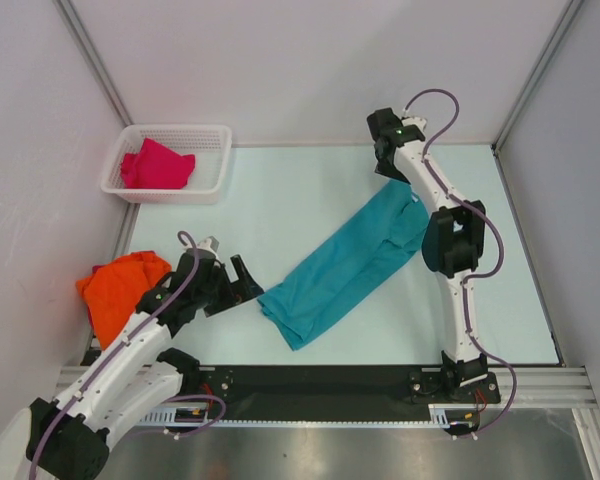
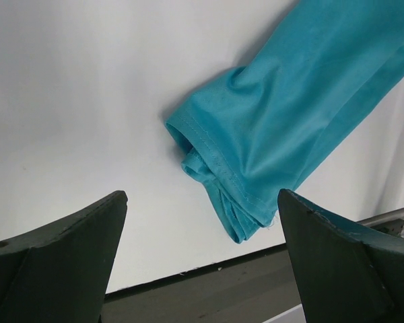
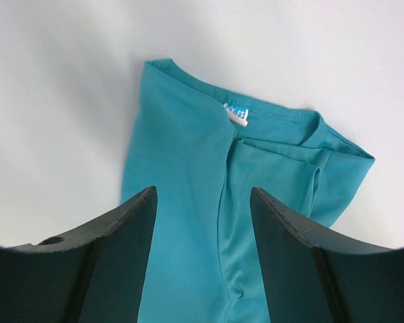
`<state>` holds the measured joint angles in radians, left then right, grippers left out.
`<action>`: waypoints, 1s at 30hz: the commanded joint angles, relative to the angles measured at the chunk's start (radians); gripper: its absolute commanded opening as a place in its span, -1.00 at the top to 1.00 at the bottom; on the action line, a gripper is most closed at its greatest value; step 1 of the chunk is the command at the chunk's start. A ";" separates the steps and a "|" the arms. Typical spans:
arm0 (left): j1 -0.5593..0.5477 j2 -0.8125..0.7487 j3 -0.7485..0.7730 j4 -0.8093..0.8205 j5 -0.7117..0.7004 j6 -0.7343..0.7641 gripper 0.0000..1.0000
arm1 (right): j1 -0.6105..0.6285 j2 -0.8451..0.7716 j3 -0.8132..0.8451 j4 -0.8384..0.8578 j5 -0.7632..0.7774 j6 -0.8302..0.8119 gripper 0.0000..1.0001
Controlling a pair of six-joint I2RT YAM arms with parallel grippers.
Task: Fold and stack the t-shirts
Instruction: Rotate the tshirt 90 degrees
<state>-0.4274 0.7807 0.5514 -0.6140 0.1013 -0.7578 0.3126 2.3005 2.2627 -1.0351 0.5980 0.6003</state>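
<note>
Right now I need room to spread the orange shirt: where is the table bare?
Bare table runs from the basket to the teal shirt; more lies right of the right arm. Crowded: near-left corner, orange shirt beside the left hand.

White lattice basket (image 1: 216,168) stands at the far left corner of the pale table (image 1: 300,195), well beyond the left claw (image 1: 232,282). A black strip (image 1: 310,380) and a metal rail (image 1: 380,425) run along the table's near edge, behind that claw.
</note>
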 commanded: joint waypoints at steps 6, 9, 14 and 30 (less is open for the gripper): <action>0.039 -0.018 -0.013 0.017 0.037 0.031 -0.99 | -0.007 0.047 -0.072 -0.011 0.023 0.038 -0.27; 0.044 -0.020 -0.008 0.017 0.041 0.032 -0.99 | -0.021 0.037 -0.147 0.019 0.005 0.049 -0.27; 0.049 -0.021 0.002 0.014 0.046 0.035 -0.99 | -0.040 0.057 -0.212 0.046 -0.013 0.053 -0.27; 0.064 0.049 0.030 0.028 0.054 0.051 -0.99 | -0.078 0.324 0.038 0.052 -0.201 -0.051 0.90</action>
<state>-0.3763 0.8143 0.5388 -0.6113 0.1387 -0.7319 0.2539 2.5153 2.2551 -1.0416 0.5034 0.5713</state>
